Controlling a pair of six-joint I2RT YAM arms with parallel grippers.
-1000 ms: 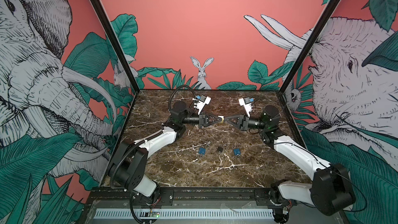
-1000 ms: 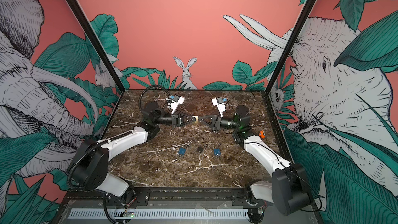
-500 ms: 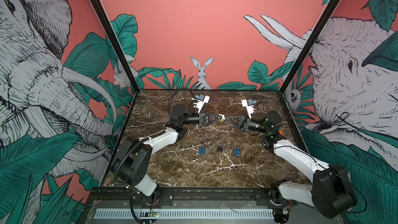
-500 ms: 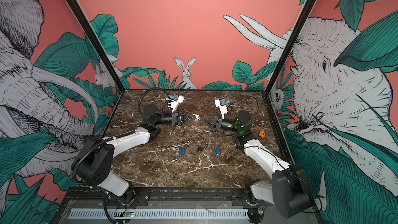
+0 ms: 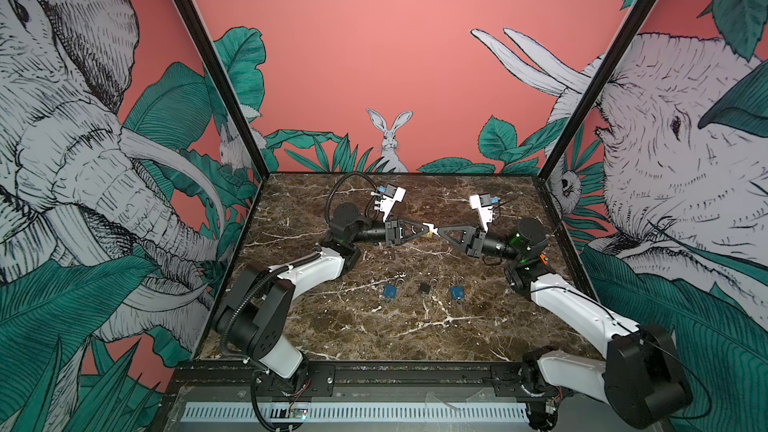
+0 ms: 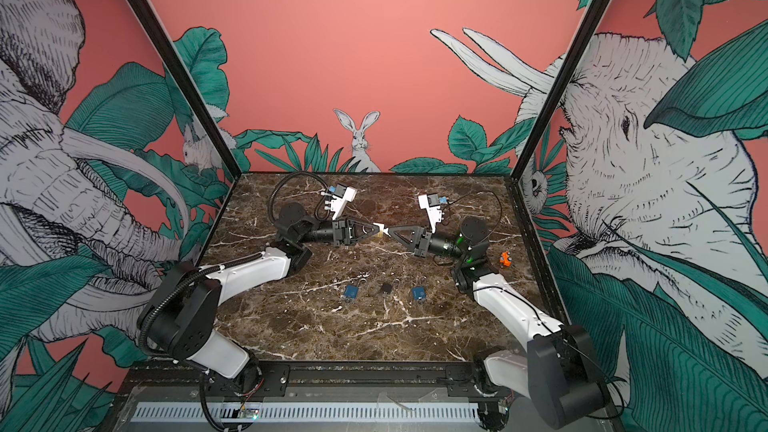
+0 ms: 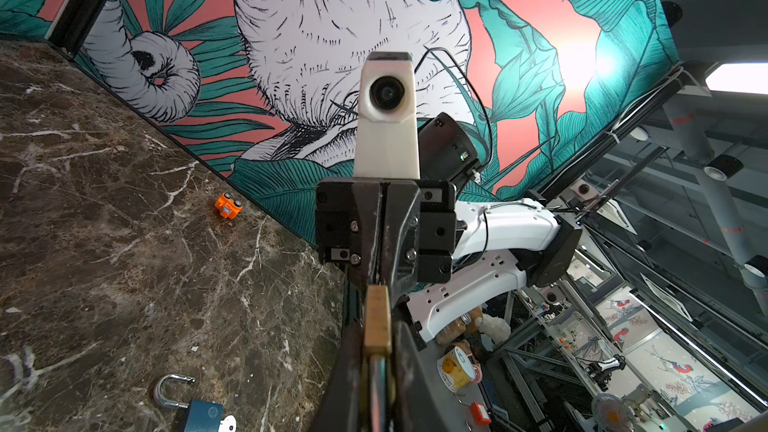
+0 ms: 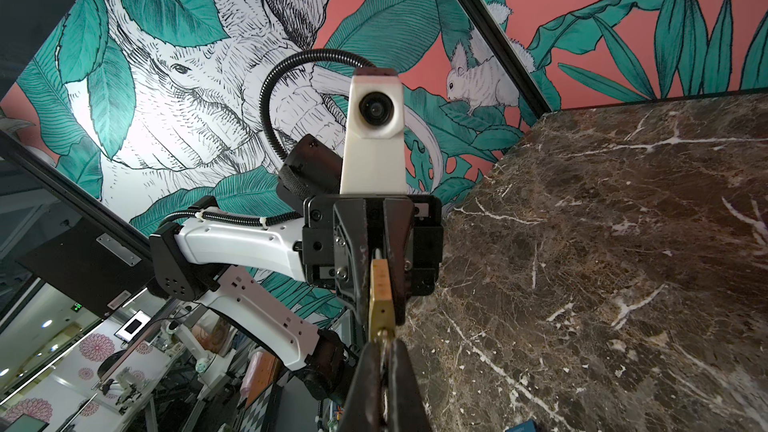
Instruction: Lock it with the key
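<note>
A small brass padlock [image 5: 427,234] [image 6: 377,231] hangs in the air above the middle of the marble table, between my two gripper tips. My left gripper [image 5: 425,231] [image 7: 377,347] is shut on the padlock [image 7: 377,318] at its shackle end. My right gripper [image 5: 441,232] [image 8: 384,349] meets it tip to tip and is shut on the key [image 8: 385,335]. The key sits at the padlock's [image 8: 380,293] base, with only a sliver of metal showing. How far the key is in, I cannot tell.
On the table [image 5: 332,326] nearer the front lie two blue padlocks [image 5: 389,291] [image 5: 457,293] and a black one [image 5: 424,288] between them. One blue padlock [image 7: 201,413] has its shackle open. A small orange object [image 5: 543,259] [image 7: 227,206] lies by the right wall.
Both grippers stay joined at the padlock. The meeting point has drifted slightly right and down, and the right arm's wrist has shifted a little to the right.
</note>
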